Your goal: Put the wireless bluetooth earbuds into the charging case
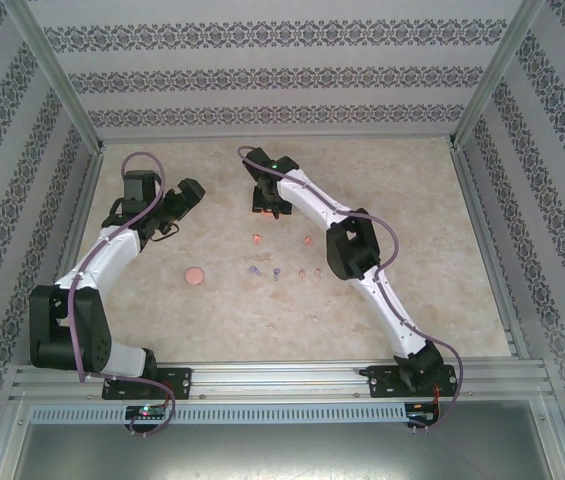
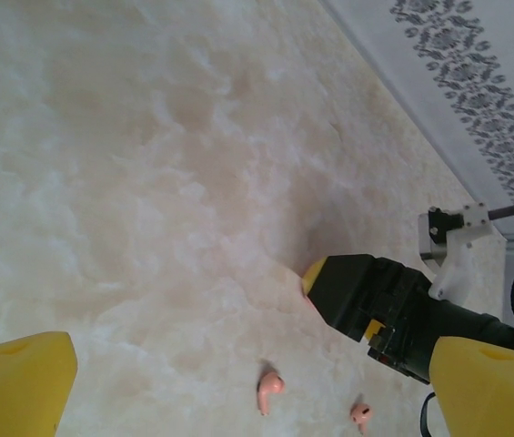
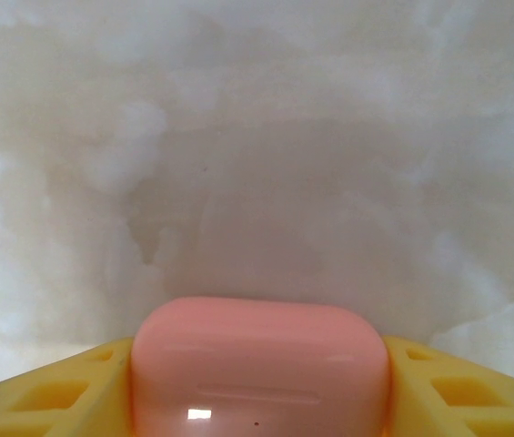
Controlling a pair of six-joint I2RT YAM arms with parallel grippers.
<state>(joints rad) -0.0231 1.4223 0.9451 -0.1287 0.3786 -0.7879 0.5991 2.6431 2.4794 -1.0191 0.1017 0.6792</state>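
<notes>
A pink charging case (image 3: 257,387) sits on the table between the yellow fingers of my right gripper (image 3: 258,350), which press its two sides; its lid is down. That gripper (image 1: 267,207) is low over the middle of the table. My left gripper (image 1: 188,190) hangs open to its left with nothing between its fingers (image 2: 20,378). Two orange-pink earbuds (image 2: 269,390) (image 2: 360,414) lie just in front of it, beside the right gripper (image 2: 366,300). More earbuds lie in a row: purple (image 1: 253,270) (image 1: 277,272) and pinkish (image 1: 302,273) (image 1: 318,273).
An orange-red round case (image 1: 195,275) lies on the table near the left arm. Patterned walls with metal posts (image 1: 62,90) enclose the table on three sides. The arm bases stand on the rail (image 1: 282,378) at the near edge.
</notes>
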